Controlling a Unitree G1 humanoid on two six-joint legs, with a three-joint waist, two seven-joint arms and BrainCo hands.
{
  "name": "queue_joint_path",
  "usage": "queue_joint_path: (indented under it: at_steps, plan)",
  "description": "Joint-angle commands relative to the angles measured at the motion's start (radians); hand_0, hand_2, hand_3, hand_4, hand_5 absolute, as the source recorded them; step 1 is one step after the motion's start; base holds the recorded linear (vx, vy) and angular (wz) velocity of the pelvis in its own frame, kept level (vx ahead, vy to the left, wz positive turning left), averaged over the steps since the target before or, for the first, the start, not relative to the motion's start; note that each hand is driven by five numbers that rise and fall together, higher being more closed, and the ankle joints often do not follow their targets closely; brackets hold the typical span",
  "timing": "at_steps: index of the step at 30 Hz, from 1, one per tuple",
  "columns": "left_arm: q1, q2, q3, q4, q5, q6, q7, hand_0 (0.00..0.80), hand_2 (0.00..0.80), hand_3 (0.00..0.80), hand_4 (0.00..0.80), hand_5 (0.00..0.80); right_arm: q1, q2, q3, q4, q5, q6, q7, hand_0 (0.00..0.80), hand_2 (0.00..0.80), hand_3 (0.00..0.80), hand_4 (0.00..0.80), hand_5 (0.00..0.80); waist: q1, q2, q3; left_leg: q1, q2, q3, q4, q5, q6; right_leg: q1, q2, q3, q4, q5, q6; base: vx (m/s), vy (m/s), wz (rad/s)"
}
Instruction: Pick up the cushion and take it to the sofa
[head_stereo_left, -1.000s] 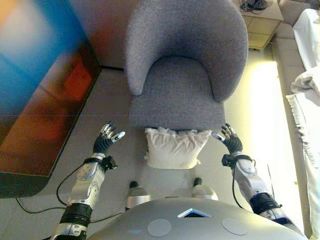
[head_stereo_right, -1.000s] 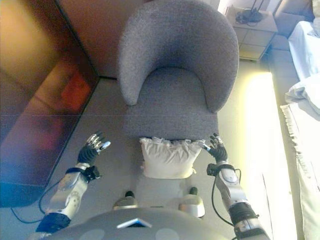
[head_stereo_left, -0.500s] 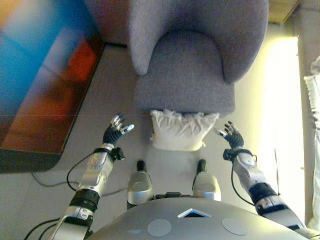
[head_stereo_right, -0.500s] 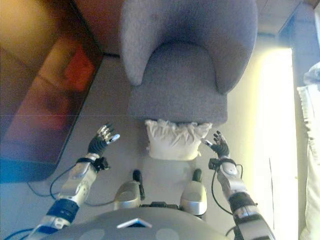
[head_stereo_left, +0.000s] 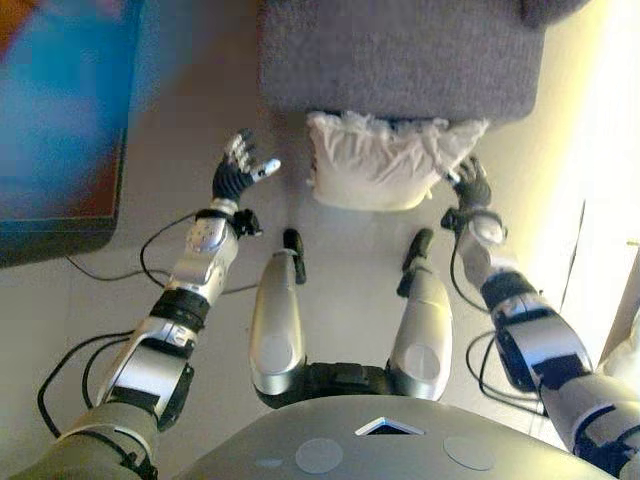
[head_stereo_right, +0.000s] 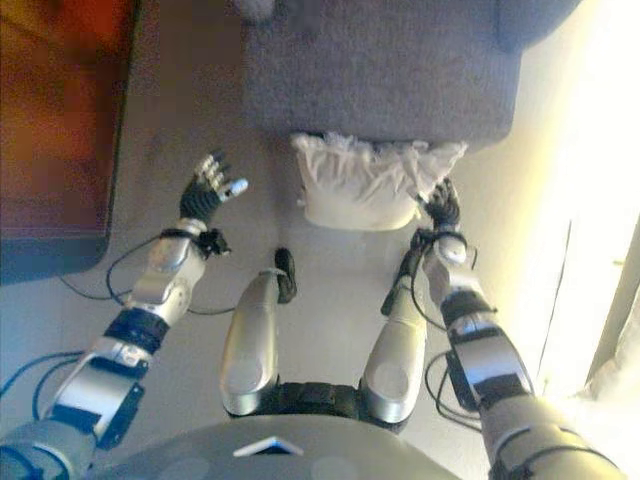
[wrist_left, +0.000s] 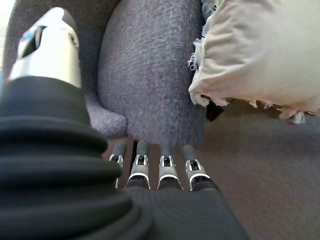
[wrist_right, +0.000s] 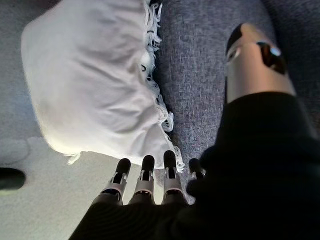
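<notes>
A cream cushion with a frilled edge (head_stereo_left: 385, 165) lies on the floor, leaning against the front of a grey armchair (head_stereo_left: 400, 60). My left hand (head_stereo_left: 238, 175) is open, a short way off the cushion's left side. My right hand (head_stereo_left: 470, 185) is open at the cushion's right corner, close to it or touching it. The cushion shows beyond the straight fingers in the left wrist view (wrist_left: 260, 55) and in the right wrist view (wrist_right: 85, 75). No sofa is in view.
A dark low cabinet or screen (head_stereo_left: 60, 130) stands on the floor at the left. The armchair's front blocks the way straight ahead. Pale cloth (head_stereo_left: 625, 360) shows at the right edge.
The camera has tilted down and moved nearer, so the chair has slid up the view. Both hands have come closer to the cushion's sides, the right one up to its corner.
</notes>
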Motion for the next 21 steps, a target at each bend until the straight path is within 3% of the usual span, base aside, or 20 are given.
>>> queue_joint_path:
  at_steps: [1,5,6,11,15,21]
  plan:
    - [-0.061,-0.004,-0.005,0.018,-0.015,-0.087,0.053,0.0,0.0,0.0,0.0,0.0,-0.02,-0.072,0.016,-0.053,0.05,-0.008,-0.028,0.0,0.0,0.0,0.0,0.0,-0.029,-0.015,0.001,-0.112,0.048,-0.065,0.13,-0.032,-0.056,-0.094,-0.041,0.128,0.065,0.039,0.028,-0.077,-0.003,0.05]
    - [-0.086,-0.018,0.018,0.014,-0.029,-0.097,0.056,0.0,0.0,0.0,0.0,0.0,-0.043,-0.103,0.011,-0.06,0.041,-0.011,-0.037,0.0,0.0,0.0,0.0,0.0,-0.033,0.007,0.009,-0.226,0.055,-0.093,0.259,-0.081,-0.028,-0.25,-0.022,0.16,0.275,-0.058,0.002,0.014,-0.009,0.0]
    - [-0.088,-0.018,0.018,0.009,-0.026,-0.094,0.056,0.0,0.0,0.0,0.0,0.0,-0.053,-0.108,0.012,-0.051,0.047,-0.014,-0.04,0.0,0.0,0.0,0.0,0.0,-0.025,0.015,0.009,-0.245,0.058,-0.109,0.309,-0.127,-0.033,-0.279,-0.018,0.164,0.348,-0.109,0.006,0.095,-0.065,0.0]
    - [-0.11,-0.011,0.023,0.001,-0.044,-0.064,0.046,0.0,0.0,0.0,0.0,0.0,-0.123,-0.136,0.006,-0.017,0.038,0.004,-0.053,0.0,0.0,0.0,0.0,0.0,-0.021,0.025,0.009,-0.403,0.049,-0.149,0.51,-0.198,-0.007,-0.457,0.0,0.189,0.574,-0.196,-0.016,0.036,-0.051,0.05]
    - [-0.131,0.015,0.041,0.007,-0.078,-0.045,0.033,0.0,0.0,0.0,0.0,0.0,-0.138,-0.156,-0.006,-0.007,0.065,0.028,-0.037,0.0,0.0,0.0,0.0,0.0,-0.024,0.027,0.009,-0.484,0.048,-0.16,0.602,-0.228,0.008,-0.539,0.004,0.203,0.666,-0.239,-0.037,0.061,-0.055,0.04]
    - [-0.075,0.042,0.052,-0.071,-0.11,-0.074,-0.048,0.0,0.0,0.0,0.0,0.0,-0.125,-0.189,-0.013,-0.017,0.144,0.053,0.1,0.0,0.0,0.0,0.0,0.0,-0.007,0.032,0.009,-0.559,0.034,-0.174,0.677,-0.247,0.017,-0.607,0.006,0.212,0.747,-0.278,-0.053,0.058,-0.087,0.09]
